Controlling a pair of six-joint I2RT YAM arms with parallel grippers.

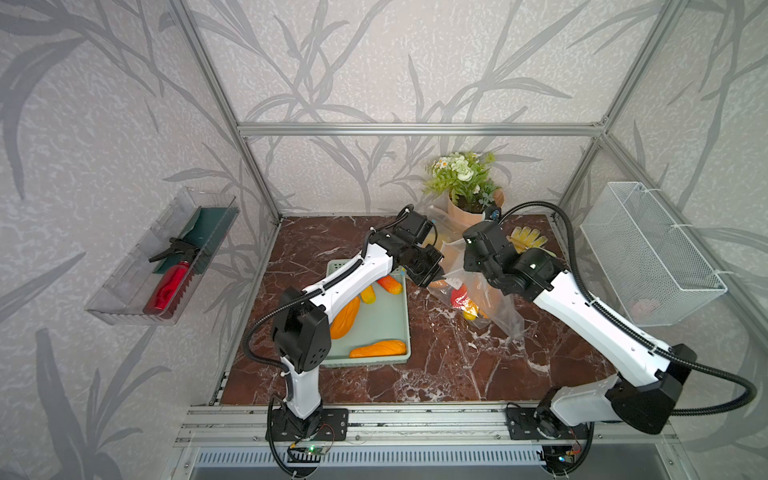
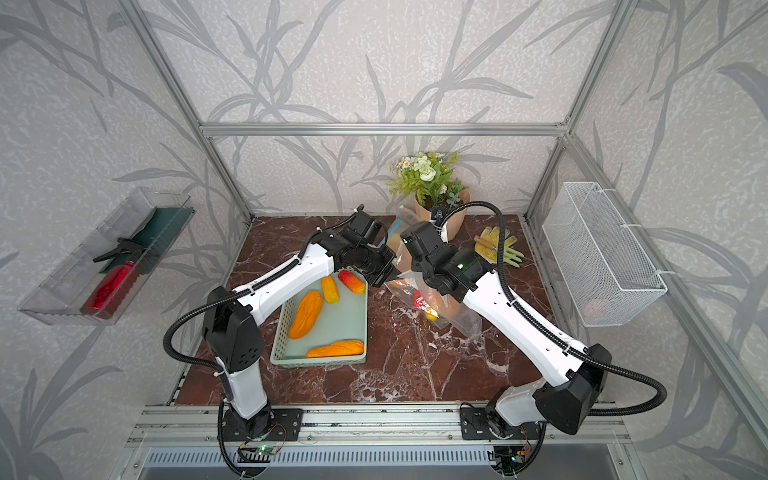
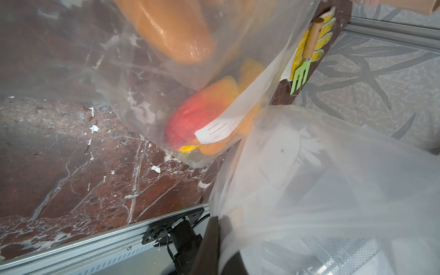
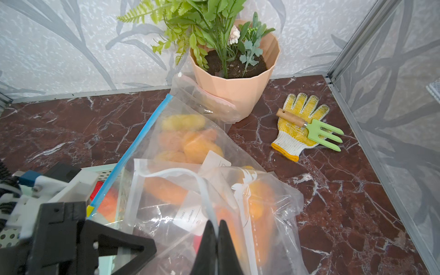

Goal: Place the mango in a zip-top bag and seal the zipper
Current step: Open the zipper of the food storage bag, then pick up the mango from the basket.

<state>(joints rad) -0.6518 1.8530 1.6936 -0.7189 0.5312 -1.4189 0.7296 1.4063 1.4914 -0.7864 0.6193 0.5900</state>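
The clear zip-top bag rests on the marble at centre right, its mouth held up. Inside it lie an orange mango and a red-orange mango. Its pale zipper loops across the mouth. My right gripper is shut, pinching that strip. My left gripper is shut on the bag's mouth edge at the side nearer the basket, with plastic draped over its fingers. The slider is not visible.
A mint-green basket with several mangoes lies under my left arm. A second filled bag with a bright blue strip leans by the plant pot. A yellow glove with a green fork lies at the back right. Wire basket hangs on the right wall.
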